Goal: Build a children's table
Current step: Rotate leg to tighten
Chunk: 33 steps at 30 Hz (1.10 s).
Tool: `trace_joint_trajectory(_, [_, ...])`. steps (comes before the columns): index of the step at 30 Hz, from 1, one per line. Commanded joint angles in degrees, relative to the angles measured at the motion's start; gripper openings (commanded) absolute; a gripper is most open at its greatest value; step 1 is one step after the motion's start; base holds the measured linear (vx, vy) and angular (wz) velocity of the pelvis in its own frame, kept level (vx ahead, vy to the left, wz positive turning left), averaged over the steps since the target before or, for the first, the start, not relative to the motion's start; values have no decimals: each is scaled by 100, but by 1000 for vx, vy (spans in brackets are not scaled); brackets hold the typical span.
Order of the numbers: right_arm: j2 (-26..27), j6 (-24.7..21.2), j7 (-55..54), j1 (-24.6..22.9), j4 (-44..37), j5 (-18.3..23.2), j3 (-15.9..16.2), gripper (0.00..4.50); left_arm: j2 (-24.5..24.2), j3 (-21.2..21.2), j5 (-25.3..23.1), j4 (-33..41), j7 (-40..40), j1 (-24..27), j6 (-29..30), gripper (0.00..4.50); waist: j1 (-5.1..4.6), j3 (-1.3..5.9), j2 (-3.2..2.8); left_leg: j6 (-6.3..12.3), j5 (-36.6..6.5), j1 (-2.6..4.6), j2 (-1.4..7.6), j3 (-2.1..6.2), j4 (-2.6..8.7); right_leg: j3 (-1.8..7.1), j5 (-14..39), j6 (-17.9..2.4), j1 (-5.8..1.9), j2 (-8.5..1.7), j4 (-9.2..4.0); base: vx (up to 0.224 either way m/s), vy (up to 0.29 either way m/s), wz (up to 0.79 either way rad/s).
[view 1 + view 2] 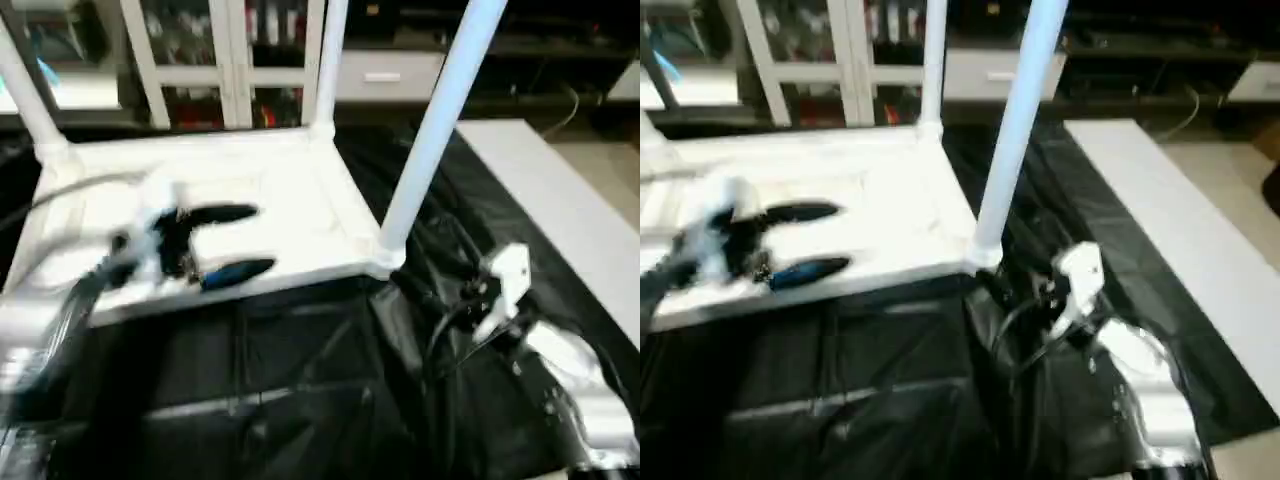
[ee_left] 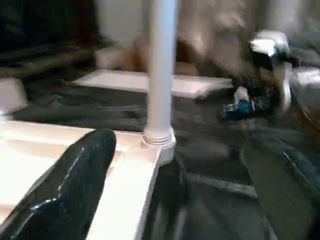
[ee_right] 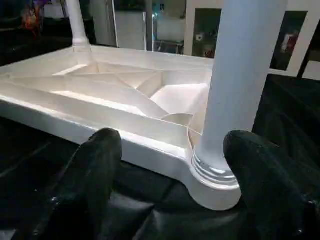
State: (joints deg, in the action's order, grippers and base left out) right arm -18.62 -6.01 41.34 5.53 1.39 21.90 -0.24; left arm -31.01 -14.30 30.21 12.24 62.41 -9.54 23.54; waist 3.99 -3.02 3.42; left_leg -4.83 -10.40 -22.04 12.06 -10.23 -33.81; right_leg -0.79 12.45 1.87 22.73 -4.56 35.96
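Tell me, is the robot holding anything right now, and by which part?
Nothing is held. The left gripper hangs open over the upturned table top. The right gripper stands open near the corner leg, not closed on it.

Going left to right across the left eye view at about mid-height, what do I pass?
Left gripper open over the upturned table top → near corner leg standing in its socket → right gripper over the black sheet → white flat board.
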Motion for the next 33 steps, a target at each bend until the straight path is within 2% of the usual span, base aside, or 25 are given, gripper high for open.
trace_joint_trajectory(1, [26,30,16,73,21,-1,15,364,393,-678,63,617,-763,208,-67,446,17,314,-54,210,-1087,115,113,-39,419,105,393,-1399,-196,-191,-371,0,0,0])
trace_joint_trajectory(2, [65,57,10,106,62,-5,29,364,730,-1022,-195,738,-1105,430,-495,446,6,287,-11,163,-1313,101,149,-24,450,96,623,-1351,-200,-190,-437,0,0,0])
trace_joint_trajectory(3, [98,77,5,129,94,-15,43,364,973,-1281,-403,898,-1389,635,-778,446,10,264,5,113,-1420,97,144,-28,458,104,789,-1300,-196,-198,-463,0,0,0])
trace_joint_trajectory(4, [130,102,19,160,141,-27,67,364,1229,-1511,-583,1098,-1634,922,-1049,446,43,264,-1,41,-1626,129,141,-21,460,115,1089,-1146,-166,-202,-494,0,0,0])
trace_joint_trajectory(5, [144,115,29,174,164,-33,81,364,1308,-1592,-621,1251,-1758,1092,-1088,446,38,271,5,-11,-1678,100,153,6,484,116,1162,-996,-188,-207,-497,0,0,0])
trace_joint_trajectory(6, [188,146,26,203,212,-51,107,364,1584,-1738,-921,1516,-2099,1418,-1398,446,63,274,2,-44,-1785,130,144,12,487,119,1259,-844,-151,-181,-517,0,0,0])
trace_joint_trajectory(7, [188,146,26,203,212,-51,107,364,1584,-1738,-921,1516,-2099,1418,-1398,446,59,274,16,-59,-1803,127,151,22,493,122,1224,-796,-155,-182,-520,0,0,0])
trace_joint_trajectory(8, [228,164,27,208,226,-45,116,364,1713,-1741,-955,1753,-2290,1782,-1490,446,112,282,-9,-94,-1887,160,132,22,484,121,1247,-717,-117,-164,-521,0,0,0])
trace_joint_trajectory(9, [236,168,26,209,228,-44,119,364,1743,-1739,-971,1802,-2333,1859,-1514,446,109,280,-1,-96,-1933,152,142,25,488,126,1191,-706,-113,-160,-518,0,0,0])
trace_joint_trajectory(10, [262,188,25,189,222,-55,138,364,1997,-1766,-1049,2059,-2627,2269,-1654,446,127,263,-38,-132,-2023,135,132,44,520,119,1259,-662,-115,-152,-520,0,0,0])
trace_joint_trajectory(11, [283,203,17,172,222,-55,130,364,2286,-1799,-1219,2163,-2776,2529,-1866,446,114,267,0,-144,-2069,133,153,47,513,122,1141,-669,-119,-156,-518,0,0,0])
trace_joint_trajectory(12, [295,217,10,151,227,-53,114,364,2576,-1849,-1435,2222,-2946,2713,-2126,446,116,262,-42,-163,-2127,122,149,51,525,119,1139,-650,-129,-154,-543,0,0,0])
trace_joint_trajectory(14, [303,227,5,133,227,-51,102,364,2763,-1883,-1581,2250,-3046,2821,-2304,446,113,271,-31,-165,-2162,134,153,57,529,112,1084,-620,-139,-144,-564,0,0,0])
trace_joint_trajectory(16, [319,244,-4,91,220,-50,79,364,3021,-2002,-1919,2222,-3411,2868,-2640,446,124,266,-38,-154,-2202,135,140,61,523,116,1062,-557,-132,-139,-578,0,0,0])
trace_joint_trajectory(17, [319,245,-4,87,219,-49,78,364,3028,-2006,-1963,2215,-3447,2869,-2669,446,131,266,-34,-142,-2255,140,136,64,523,114,1117,-537,-127,-137,-587,0,0,0])
trace_joint_trajectory(18, [323,269,-2,44,208,-50,77,364,3073,-2025,-2340,2160,-3766,2876,-2897,446,119,260,-38,-132,-2373,124,132,86,534,106,1271,-474,-130,-138,-604,0,0,0])
trace_joint_trajectory(19, [327,283,-6,26,204,-50,73,364,3028,-2038,-2626,2134,-4090,2873,-2995,446,118,259,-66,-143,-2391,129,136,95,533,107,1284,-460,-127,-148,-602,0,0,0])
trace_joint_trajectory(20, [329,284,-10,25,205,-49,69,364,2994,-2056,-2760,2122,-4221,2868,-3002,446,99,259,-43,-132,-2409,117,134,97,529,101,1295,-424,-132,-140,-603,0,0,0])
trace_joint_trajectory(21, [330,294,-24,32,217,-51,60,364,2963,-2108,-2880,2102,-4461,2848,-2973,446,100,269,-48,-126,-2373,122,125,100,522,103,1324,-428,-128,-147,-596,0,0,0])
trace_joint_trajectory(22, [330,305,-38,41,229,-57,50,364,2960,-2196,-2885,2070,-4622,2789,-2916,446,95,266,-84,-142,-2391,122,127,108,527,103,1322,-434,-120,-141,-589,0,0,0])
trace_joint_trajectory(23, [330,305,-38,41,229,-57,50,364,2960,-2196,-2885,2070,-4622,2789,-2916,446,86,277,-61,-138,-2366,123,122,104,514,99,1287,-438,-125,-138,-591,0,0,0])
trace_joint_trajectory(28, [323,317,-65,29,223,-62,19,364,2749,-2377,-2964,1692,-5000,2353,-2413,446,91,291,-97,-132,-2212,133,103,104,500,97,1050,-538,-114,-125,-558,0,0,0])
trace_joint_trajectory(33, [332,335,-100,13,210,-64,22,364,2370,-2206,-2720,1286,-5074,1861,-1934,446,109,314,-116,-122,-2003,131,97,100,492,92,696,-634,-134,-125,-519,0,0,0])
